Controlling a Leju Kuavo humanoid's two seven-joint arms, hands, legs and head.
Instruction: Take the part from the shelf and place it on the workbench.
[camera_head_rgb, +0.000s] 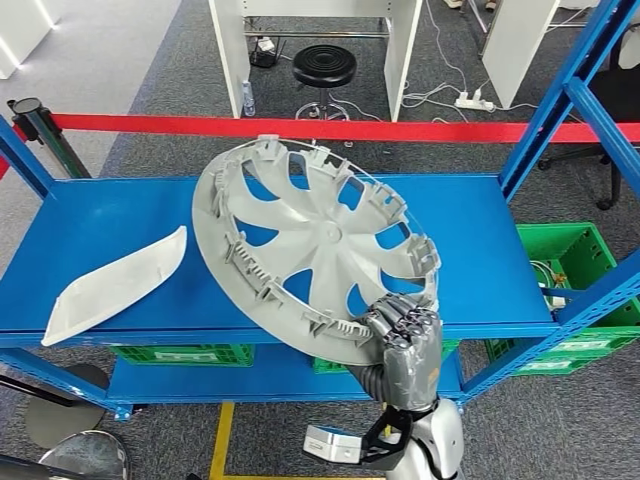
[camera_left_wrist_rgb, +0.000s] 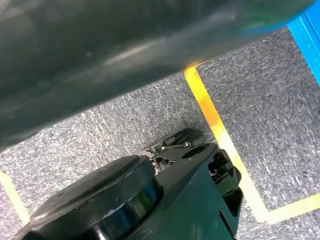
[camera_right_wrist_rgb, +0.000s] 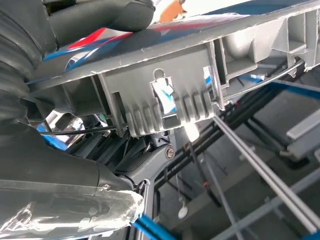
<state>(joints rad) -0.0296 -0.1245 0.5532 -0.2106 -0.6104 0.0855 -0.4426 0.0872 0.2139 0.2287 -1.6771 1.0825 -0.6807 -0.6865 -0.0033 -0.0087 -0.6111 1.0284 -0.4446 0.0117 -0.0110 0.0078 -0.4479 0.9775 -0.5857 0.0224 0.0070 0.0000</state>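
A large grey wheel cover (camera_head_rgb: 313, 245) is tilted up over the blue shelf (camera_head_rgb: 483, 250), inner ribbed side toward me. My right hand (camera_head_rgb: 404, 335) grips its near rim from below, fingers curled over the edge. In the right wrist view the cover's ribbed rim with a metal clip (camera_right_wrist_rgb: 164, 100) runs across close to my thumb (camera_right_wrist_rgb: 68, 175). A second part, a flat grey-white trim panel (camera_head_rgb: 113, 285), lies on the shelf at the left.
Blue uprights (camera_head_rgb: 558, 100) frame the shelf on the right and left. Green crates (camera_head_rgb: 581, 260) sit on the lower level. A red barrier tape (camera_head_rgb: 151, 123) runs behind, with a black stool (camera_head_rgb: 324, 68) and white desks beyond. Yellow floor line (camera_left_wrist_rgb: 219, 125) runs on grey carpet.
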